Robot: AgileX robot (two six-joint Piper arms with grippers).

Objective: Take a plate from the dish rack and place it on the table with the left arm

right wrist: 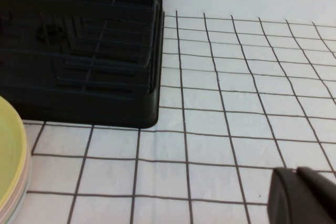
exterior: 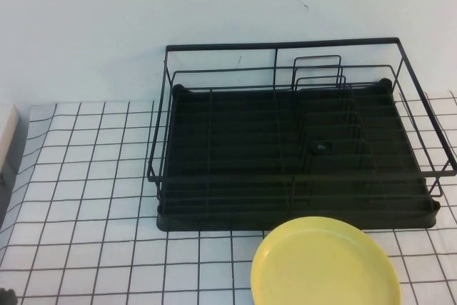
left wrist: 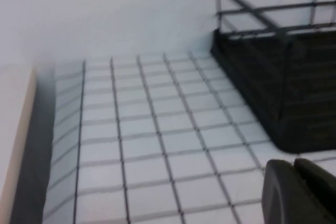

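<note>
- Plate (exterior: pixel 325 262), plain yellow, lay flat on a stack of other plates on the table (exterior: pixel 93 176), just in front of the dish rack (exterior: pixel 300 137), toward the rack's right half; its near edge ran out of the high view.
- Dish rack stood on the gridded white table against the pale back wall, its upright wire dividers holding nothing that could be seen.
- Left gripper (left wrist: pixel 302 192) showed at the high view's lower left edge and in its own wrist view as a dark shape low over the table, near a front corner of the rack; it was clenched on nothing.
- Right gripper (right wrist: pixel 304 195) appeared only in its own wrist view, as a dark shape above the table beside the rack's other front corner, the plate's rim at that view's edge; it was clenched on nothing.
</note>
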